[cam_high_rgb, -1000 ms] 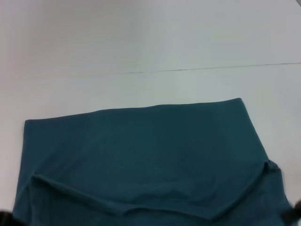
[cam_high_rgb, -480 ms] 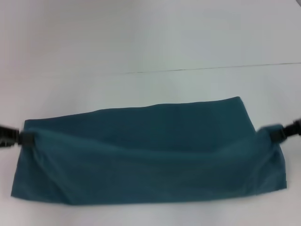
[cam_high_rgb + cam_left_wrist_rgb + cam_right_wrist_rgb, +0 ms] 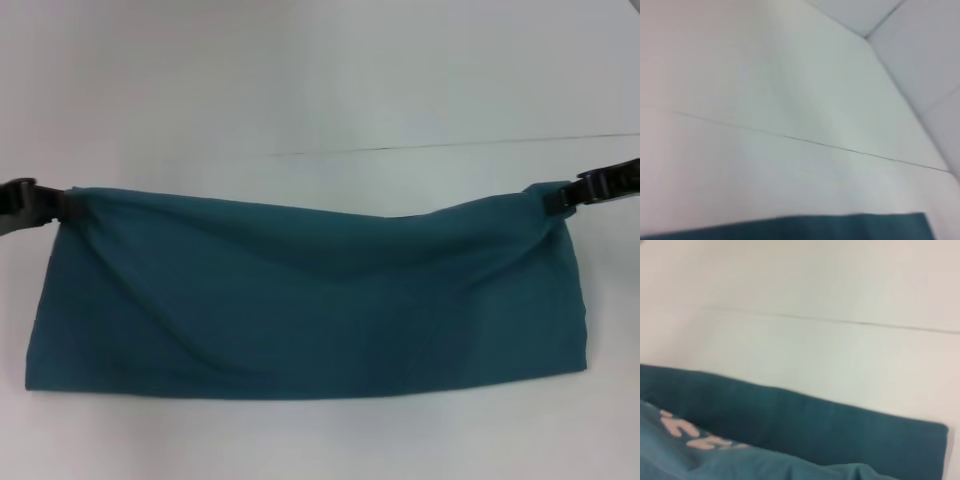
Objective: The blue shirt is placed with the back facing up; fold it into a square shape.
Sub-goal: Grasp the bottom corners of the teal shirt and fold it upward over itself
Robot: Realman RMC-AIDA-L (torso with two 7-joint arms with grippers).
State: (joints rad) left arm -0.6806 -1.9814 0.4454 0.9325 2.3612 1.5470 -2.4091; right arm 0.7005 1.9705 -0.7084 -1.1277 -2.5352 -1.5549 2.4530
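Note:
The blue shirt (image 3: 310, 310) lies across the white table as a wide, low band, doubled over on itself. My left gripper (image 3: 62, 206) is shut on its far left corner, and my right gripper (image 3: 556, 196) is shut on its far right corner. Between them the held top edge sags slightly. In the left wrist view only a thin strip of the blue shirt (image 3: 815, 227) shows. The right wrist view shows the blue shirt (image 3: 805, 425) close up, with pale pink marks (image 3: 690, 435) on a lower layer.
The white table (image 3: 320, 80) stretches beyond the shirt, and a thin dark seam (image 3: 450, 145) runs across it. A narrow strip of bare table shows in front of the shirt's near fold.
Both grippers have carried the shirt's near edge up and away from me, from the picture's near edge to over the far edge. The cloth now lies folded into a shorter band.

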